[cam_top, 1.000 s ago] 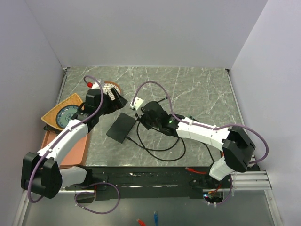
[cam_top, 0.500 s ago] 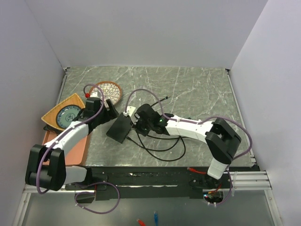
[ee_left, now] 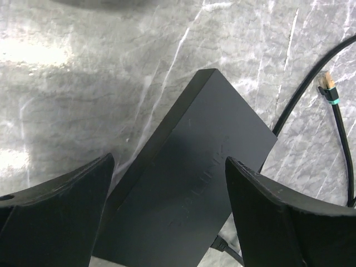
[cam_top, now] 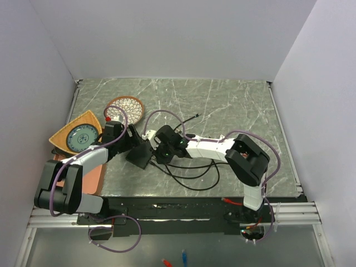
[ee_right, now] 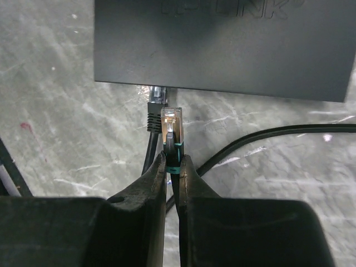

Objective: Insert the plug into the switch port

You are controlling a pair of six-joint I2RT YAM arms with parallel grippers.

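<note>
I see right arm stretched low, right gripper clamped on plug, tip just short of switch ahead. Left gripper spread wide, straddling switch.

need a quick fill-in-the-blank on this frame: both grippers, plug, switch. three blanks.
1. The right gripper holds the plug in shut jaws, its tip pointing at the edge of the ____.
2. In the right wrist view, a dark cable is plugged into the switch, just ____ of the held plug.
3. The left gripper has its jaws ____, one on either side of the switch.

Missing words: switch; left; open
</note>
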